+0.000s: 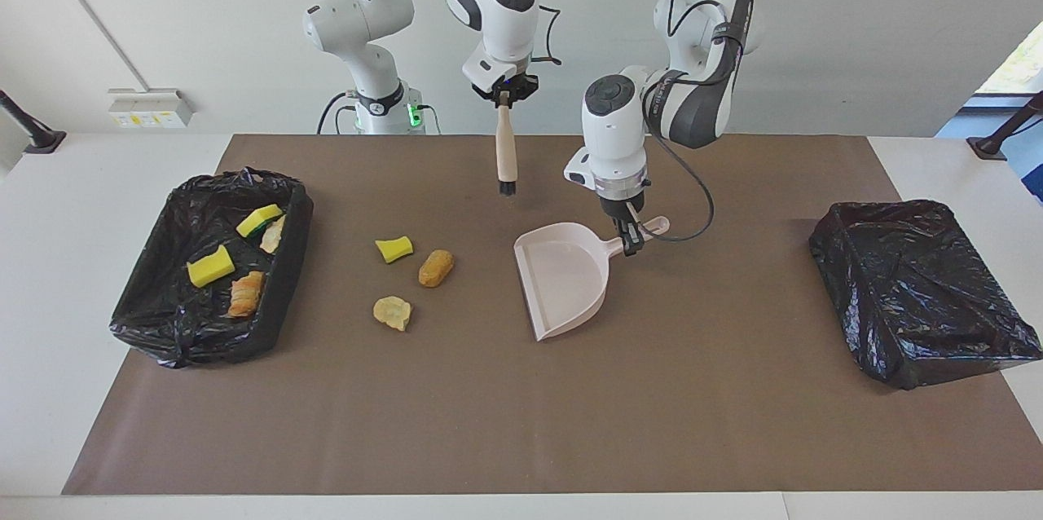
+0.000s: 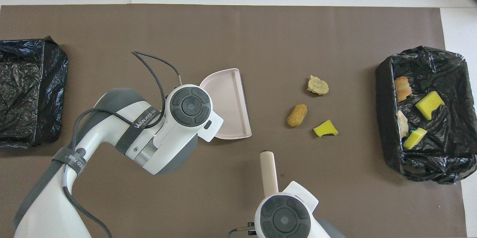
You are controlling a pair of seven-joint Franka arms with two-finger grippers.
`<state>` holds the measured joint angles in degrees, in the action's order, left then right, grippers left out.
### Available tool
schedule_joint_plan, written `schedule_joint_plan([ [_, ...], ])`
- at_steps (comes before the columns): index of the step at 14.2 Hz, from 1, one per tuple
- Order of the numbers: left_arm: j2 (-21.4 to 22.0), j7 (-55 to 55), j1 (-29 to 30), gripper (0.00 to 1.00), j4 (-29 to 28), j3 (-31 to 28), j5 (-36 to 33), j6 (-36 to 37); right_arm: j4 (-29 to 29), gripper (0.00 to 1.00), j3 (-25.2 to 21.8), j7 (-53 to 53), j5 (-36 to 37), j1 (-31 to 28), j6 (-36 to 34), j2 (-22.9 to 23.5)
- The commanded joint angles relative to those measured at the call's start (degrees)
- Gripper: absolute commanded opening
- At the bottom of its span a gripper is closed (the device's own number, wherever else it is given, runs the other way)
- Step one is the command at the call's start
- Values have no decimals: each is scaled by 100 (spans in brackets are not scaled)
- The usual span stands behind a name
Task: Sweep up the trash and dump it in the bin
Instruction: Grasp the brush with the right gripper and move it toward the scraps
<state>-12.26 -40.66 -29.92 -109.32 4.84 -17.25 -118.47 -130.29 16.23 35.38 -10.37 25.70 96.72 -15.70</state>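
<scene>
My left gripper point(image 1: 629, 241) is shut on the handle of the pinkish dustpan point(image 1: 562, 279), held low over the mat's middle with its open lip turned toward the trash. Three scraps lie loose on the mat beside that lip: a yellow sponge piece point(image 1: 394, 248), a brown roll point(image 1: 436, 268) and a pale crumbly chunk point(image 1: 393, 312). The right gripper point(image 1: 504, 99) is shut on the top of the beige hand brush point(image 1: 506, 147), which hangs bristles down above the mat. In the overhead view both wrists hide their grippers; the dustpan point(image 2: 227, 103) and brush handle point(image 2: 269, 172) show.
A black-bag-lined bin point(image 1: 287, 292) at the right arm's end of the mat holds several scraps. A second black-lined bin point(image 1: 921, 292) stands at the left arm's end. The left arm's cable loops beside the dustpan handle.
</scene>
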Motion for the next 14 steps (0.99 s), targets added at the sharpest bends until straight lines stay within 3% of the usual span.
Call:
schedule_joint_plan([
  [1,-136,-47,-268,0,24,-62,-121,8,-111,0,64,-504,709,-590,22,5],
  [4,-399,-47,-286,0,419,-62,-112,288,-198,0,64,-1163,1658,-1310,381,146],
  [9,-717,5,-400,0,799,-62,-59,457,-462,0,73,-2550,2503,-2839,1348,348],
  [14,-682,14,-470,0,666,-62,-24,535,-936,0,90,-2554,2496,-3272,1745,594],
])
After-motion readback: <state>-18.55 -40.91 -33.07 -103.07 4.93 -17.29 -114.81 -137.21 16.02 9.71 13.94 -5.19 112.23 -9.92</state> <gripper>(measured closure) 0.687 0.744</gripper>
